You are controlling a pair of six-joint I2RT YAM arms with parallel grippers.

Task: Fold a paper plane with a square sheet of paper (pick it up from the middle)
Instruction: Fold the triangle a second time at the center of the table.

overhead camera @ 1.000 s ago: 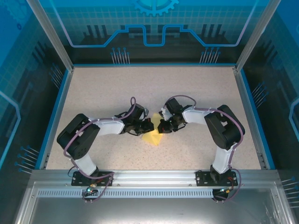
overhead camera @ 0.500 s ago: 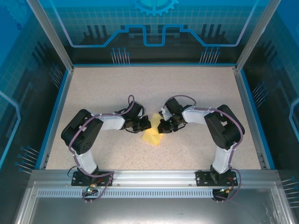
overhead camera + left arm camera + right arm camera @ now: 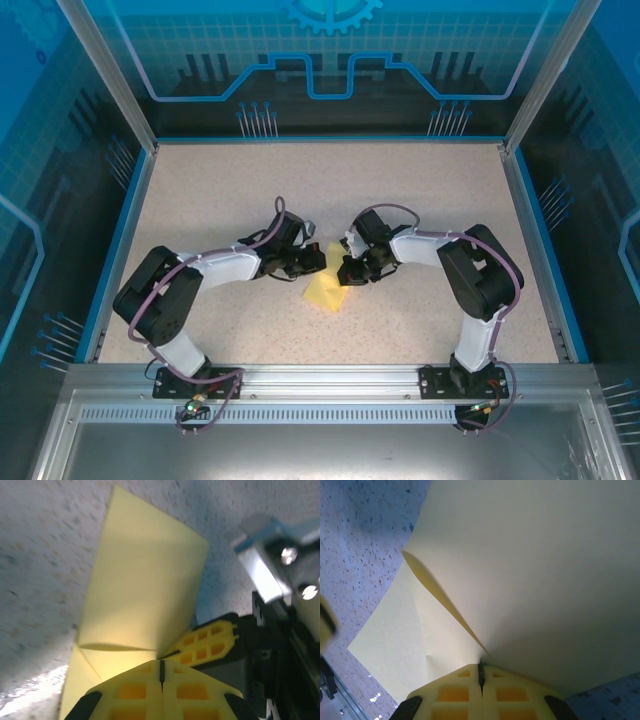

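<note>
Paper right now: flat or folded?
Partly folded. The paper has one flap raised over a flat lower layer. The right claw looks shut on the flap's corner; the left claw is shut beside it.

Ahead of the right jaws, the square sheet of paper (image 3: 530, 580) is cut off at the wrist view's top and right edges. From above, its far corner shows between the left jaws and the right jaws.
</note>
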